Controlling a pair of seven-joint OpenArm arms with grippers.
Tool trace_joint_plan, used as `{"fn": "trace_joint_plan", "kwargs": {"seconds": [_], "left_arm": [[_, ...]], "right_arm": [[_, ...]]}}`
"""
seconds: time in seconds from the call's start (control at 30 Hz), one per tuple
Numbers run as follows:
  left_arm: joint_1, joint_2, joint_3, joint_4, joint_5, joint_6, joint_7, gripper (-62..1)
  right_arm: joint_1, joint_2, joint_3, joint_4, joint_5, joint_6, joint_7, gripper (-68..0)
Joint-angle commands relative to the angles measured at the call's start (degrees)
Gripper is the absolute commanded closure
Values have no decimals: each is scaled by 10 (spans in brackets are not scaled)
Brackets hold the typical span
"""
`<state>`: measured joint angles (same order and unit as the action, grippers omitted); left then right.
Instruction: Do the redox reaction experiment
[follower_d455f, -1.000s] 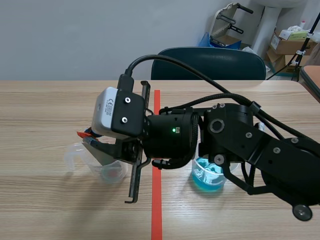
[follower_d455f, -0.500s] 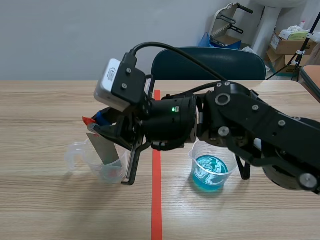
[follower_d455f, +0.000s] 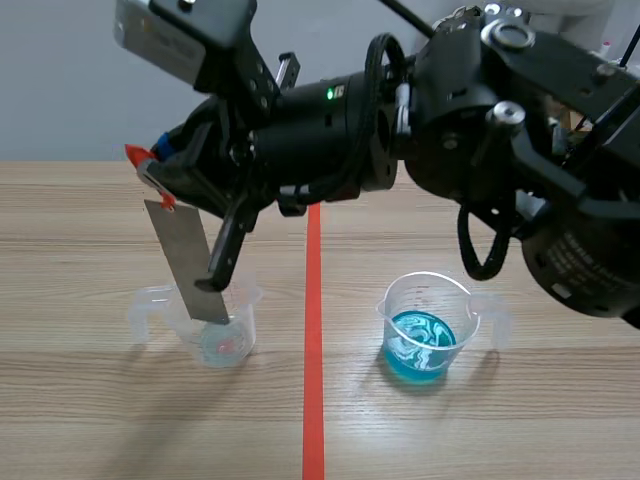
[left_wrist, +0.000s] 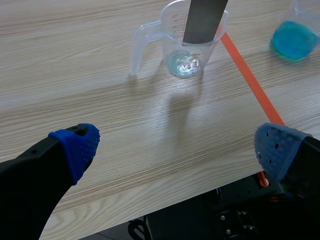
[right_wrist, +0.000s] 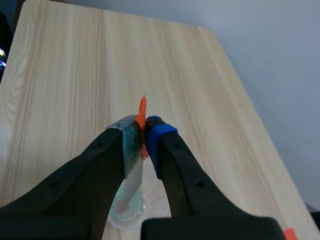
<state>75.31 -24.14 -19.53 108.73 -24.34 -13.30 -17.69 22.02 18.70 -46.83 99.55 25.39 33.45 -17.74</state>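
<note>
Your right gripper (follower_d455f: 155, 172) comes across from the right, raised, with its jaws clamped on a red clip that holds a grey metal strip (follower_d455f: 188, 262). The strip hangs tilted, its lower end at the mouth of the clear cup (follower_d455f: 215, 338), left of the red tape line (follower_d455f: 313, 400). The cup of blue liquid (follower_d455f: 425, 335) stands right of that line. Your left gripper (left_wrist: 175, 145) hovers over the worktop (left_wrist: 100, 100), near the clear cup, jaws wide apart.

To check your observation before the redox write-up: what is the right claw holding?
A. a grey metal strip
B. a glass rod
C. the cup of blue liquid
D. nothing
A: the right claw is shut on the red clip that holds the grey metal strip, over the clear cup; the cup of blue liquid stands alone.
</note>
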Motion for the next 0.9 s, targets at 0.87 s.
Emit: {"fn": "trace_joint_plan", "kwargs": {"seconds": [0.87], "left_arm": [[1, 1, -2, 11, -3, 0, -9, -623]], "right_arm": [[85, -60, 27, 89, 141, -61, -187, -9]]}}
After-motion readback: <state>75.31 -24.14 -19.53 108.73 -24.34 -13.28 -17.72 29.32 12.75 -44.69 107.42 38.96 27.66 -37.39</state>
